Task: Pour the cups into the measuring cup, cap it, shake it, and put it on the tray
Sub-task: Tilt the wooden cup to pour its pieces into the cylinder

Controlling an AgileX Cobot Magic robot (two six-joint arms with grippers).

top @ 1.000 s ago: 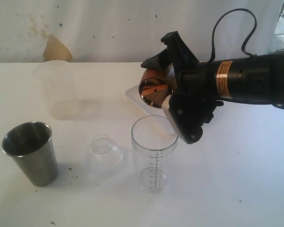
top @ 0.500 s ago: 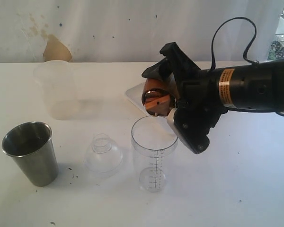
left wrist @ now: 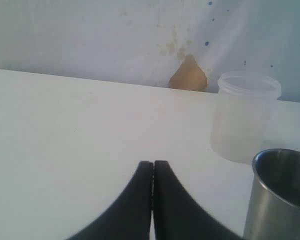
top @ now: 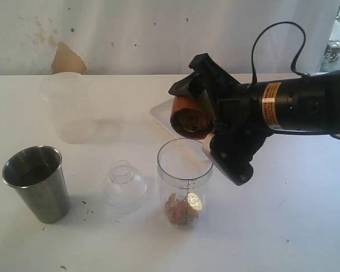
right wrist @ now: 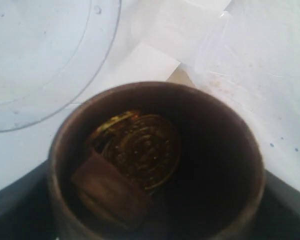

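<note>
The wooden cup (top: 184, 122) is gripped by the right hand (top: 199, 116) and held tipped just above the measuring cup (top: 185, 170), which stands mid-worktop (top: 283, 226) with brown pieces (top: 180, 212) in its bottom. The tray (top: 158, 111) lies behind, towards the wall-side edge. The left hand (left wrist: 152, 167) is pressed together, empty.
</note>
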